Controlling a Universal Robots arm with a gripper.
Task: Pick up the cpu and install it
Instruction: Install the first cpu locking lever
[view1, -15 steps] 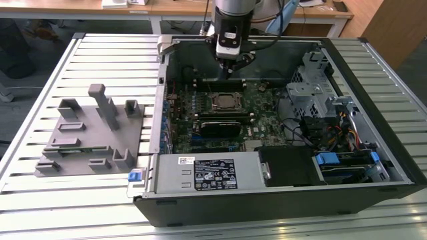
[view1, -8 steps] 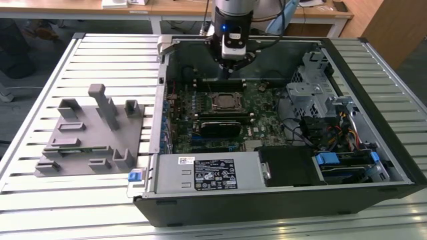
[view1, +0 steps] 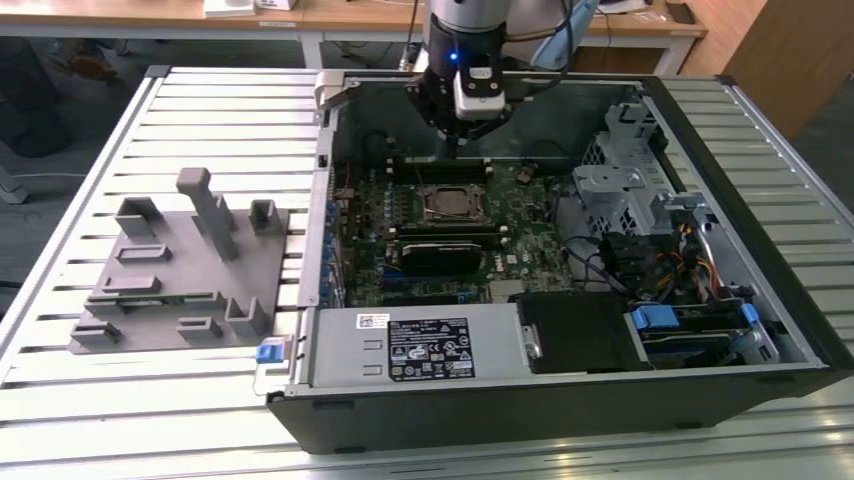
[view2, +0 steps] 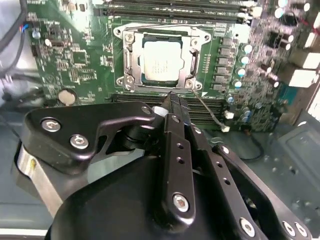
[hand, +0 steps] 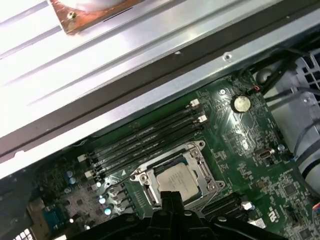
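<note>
We see the cpu (view2: 162, 64) lying flat in the socket (view2: 131, 60) on the green motherboard (view2: 75, 60), inside the open computer case (view1: 747, 130), with the socket's metal frame around it. The end effector (view2: 172, 97) hangs over the board near the socket's far side, fingers pressed together with nothing between them, clear of the cpu. At the exterior view's left, a grey holder (view1: 180, 265) stands on the slatted surface (view1: 80, 150) beside the case.

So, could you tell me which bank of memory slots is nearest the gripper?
The bank at the gripper tips; the other bank lies beyond the cpu.
</note>
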